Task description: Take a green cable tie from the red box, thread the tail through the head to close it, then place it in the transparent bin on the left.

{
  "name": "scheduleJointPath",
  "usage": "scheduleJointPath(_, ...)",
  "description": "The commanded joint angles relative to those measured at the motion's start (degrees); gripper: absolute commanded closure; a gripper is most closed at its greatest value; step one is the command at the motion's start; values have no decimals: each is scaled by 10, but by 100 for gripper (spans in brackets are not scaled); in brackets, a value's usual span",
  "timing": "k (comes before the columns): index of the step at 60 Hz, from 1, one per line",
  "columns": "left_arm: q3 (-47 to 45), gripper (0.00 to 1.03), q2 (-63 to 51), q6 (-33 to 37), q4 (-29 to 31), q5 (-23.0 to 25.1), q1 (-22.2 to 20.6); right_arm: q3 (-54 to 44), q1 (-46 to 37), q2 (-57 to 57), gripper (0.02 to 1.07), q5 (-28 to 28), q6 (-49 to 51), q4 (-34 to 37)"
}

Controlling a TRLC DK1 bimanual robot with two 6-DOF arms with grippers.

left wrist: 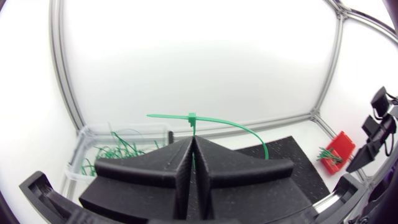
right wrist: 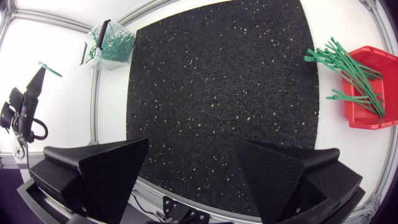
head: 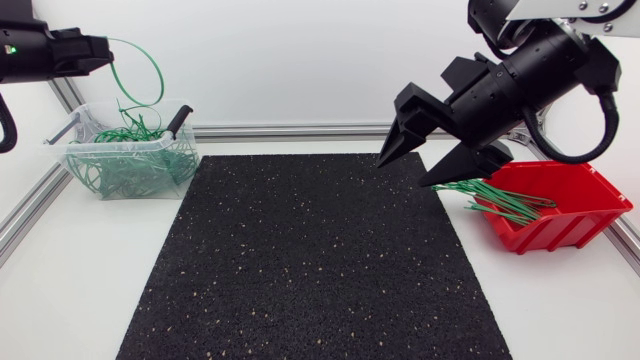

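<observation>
My left gripper (head: 104,48) hangs above the transparent bin (head: 82,160) at the far left, shut on a green cable tie (head: 160,72) that curves in a loop out of its fingers. In the left wrist view the tie's head (left wrist: 192,118) sits just ahead of the shut gripper (left wrist: 193,148), with the tail arcing to both sides. The bin holds several green ties (head: 135,165). My right gripper (head: 404,173) stands open and empty over the mat's far right corner, beside the red box (head: 585,215). Several green ties (right wrist: 342,62) lie in the red box (right wrist: 367,106) and jut over its rim.
A black speckled mat (head: 310,260) covers the middle of the table. A black handle sits at the rim of the bin. Aluminium rails (head: 290,131) run along the table's back and sides.
</observation>
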State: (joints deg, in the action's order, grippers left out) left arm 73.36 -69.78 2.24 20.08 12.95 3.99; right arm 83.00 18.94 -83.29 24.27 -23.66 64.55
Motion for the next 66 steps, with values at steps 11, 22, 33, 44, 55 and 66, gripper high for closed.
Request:
scheduleJointPath(11, 79, 100, -105, 53, -130, -72, 73, -44, -4, 52, 7, -44, 26, 4)
scheduleJointPath(22, 137, 100, -192, 103, -149, -124, 105, -63, -14, 69, 7, -51, 36, 4)
scheduleJointPath(33, 175, 100, -264, 130, -154, -143, 134, -73, -14, 81, 7, -50, 38, 4)
scheduleJointPath(44, 241, 100, -336, 134, -127, -144, 161, -79, -10, 93, 7, -51, 37, 7)
scheduleJointPath(55, 276, 76, -382, 138, -108, -144, 174, -79, -10, 105, 7, -51, 37, 15)
scheduleJointPath(66, 280, 3, -387, 147, -80, -144, 171, -84, -7, 111, 7, -51, 36, 20)
